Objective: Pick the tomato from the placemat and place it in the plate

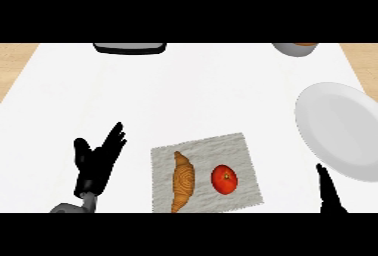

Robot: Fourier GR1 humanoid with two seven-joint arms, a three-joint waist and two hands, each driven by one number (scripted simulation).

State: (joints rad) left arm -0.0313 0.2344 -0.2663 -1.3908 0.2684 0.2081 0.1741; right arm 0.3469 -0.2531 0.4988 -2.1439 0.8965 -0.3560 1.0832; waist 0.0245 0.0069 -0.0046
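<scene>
A: Left to right?
B: Left robot hand (98, 159) rests open, fingers spread. On the grey placemat (238, 145) a croissant (182, 182) lies just beside the tomato (225, 179). Right robot hand (328, 192): only straight fingers show. White plate (336, 127) far right.
A: Risks?
B: Nudging the croissant, or the tomato rolling off the placemat onto the white desk (184, 90).
</scene>
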